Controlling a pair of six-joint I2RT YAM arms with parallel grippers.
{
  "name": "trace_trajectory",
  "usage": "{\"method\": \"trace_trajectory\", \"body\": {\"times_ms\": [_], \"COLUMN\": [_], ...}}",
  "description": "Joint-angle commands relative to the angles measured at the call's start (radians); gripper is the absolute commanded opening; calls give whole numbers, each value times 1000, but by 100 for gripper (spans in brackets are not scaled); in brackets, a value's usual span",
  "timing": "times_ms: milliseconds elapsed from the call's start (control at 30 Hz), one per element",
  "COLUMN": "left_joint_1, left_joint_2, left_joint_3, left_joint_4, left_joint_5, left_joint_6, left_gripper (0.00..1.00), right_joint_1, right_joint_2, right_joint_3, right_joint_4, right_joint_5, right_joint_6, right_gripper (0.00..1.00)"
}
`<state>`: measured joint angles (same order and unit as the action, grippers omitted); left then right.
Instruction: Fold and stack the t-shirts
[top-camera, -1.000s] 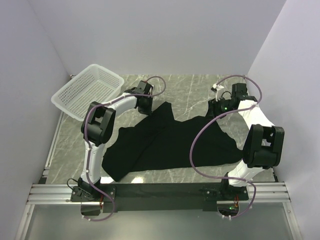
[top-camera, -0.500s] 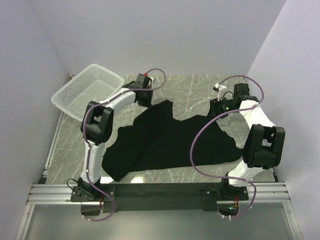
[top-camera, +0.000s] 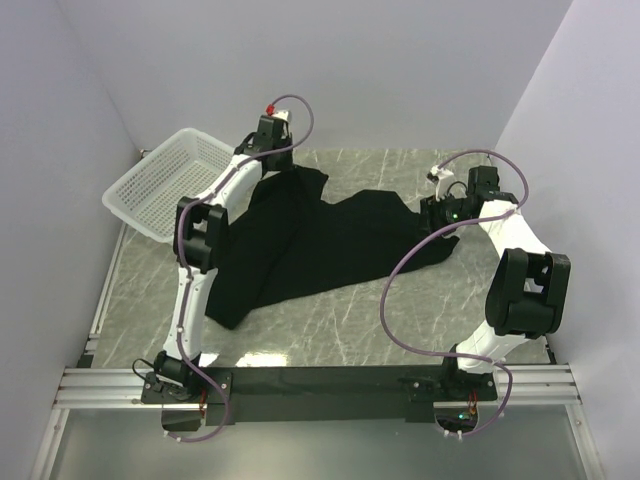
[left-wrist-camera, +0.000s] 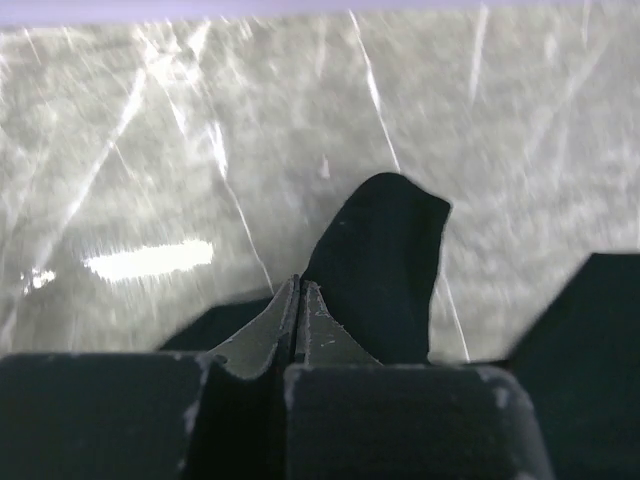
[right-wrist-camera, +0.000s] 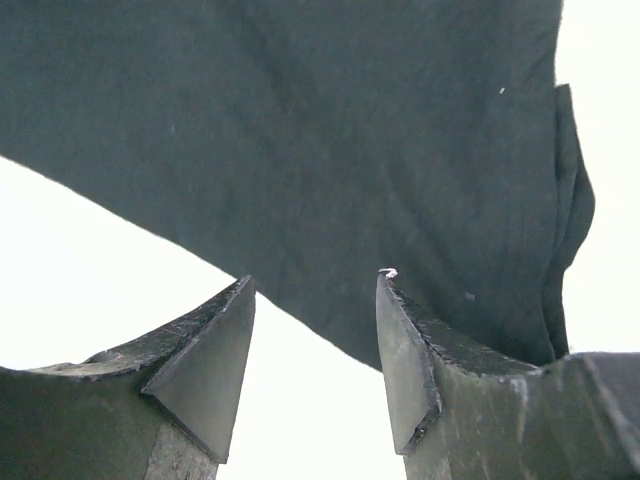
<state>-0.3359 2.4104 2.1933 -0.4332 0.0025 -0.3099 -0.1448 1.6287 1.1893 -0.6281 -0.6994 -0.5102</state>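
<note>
The black t-shirt (top-camera: 320, 240) is lying rumpled across the middle of the desk (top-camera: 400, 300). It is now stretching toward the far edge, because the left fingers (left-wrist-camera: 298, 300), clenched on one corner of it, have been dragging that corner up beside the basket (top-camera: 165, 190) over the last second. The right fingers (top-camera: 440, 216) are standing released, holding nothing, over the t-shirt's right end, so I judge the cloth is still being spread before any fold. No brand, label or writing is showing legibly.

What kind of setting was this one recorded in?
Probably a lab robot test cell: plain white walls box in a marble-patterned table, two arms are bolted to an aluminium rail, with a black t-shirt and white basket as props.
</note>
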Motion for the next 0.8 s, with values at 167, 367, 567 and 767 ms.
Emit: {"method": "trace_trajectory", "body": {"times_ms": [167,367,567,767], "left_joint_1": [38,38,37,46], "left_joint_2": [-6,-224,-526,-856], "left_joint_3": [85,-94,-413,-761], "left_joint_4": [120,191,241,241], "left_joint_5": [71,189,156,44], "left_joint_6": [-90,-86,-101,-118], "left_gripper": [35,53,58,69], "right_joint_1": [30,85,169,188], "right_joint_2": [43,255,503,716], "right_joint_3": [62,289,651,898], "right_joint_4": [31,76,44,-48], "right_joint_5": [60,147,328,403], "right_joint_6": [-57,51,182,251], "right_gripper": [59,63,68,68]}}
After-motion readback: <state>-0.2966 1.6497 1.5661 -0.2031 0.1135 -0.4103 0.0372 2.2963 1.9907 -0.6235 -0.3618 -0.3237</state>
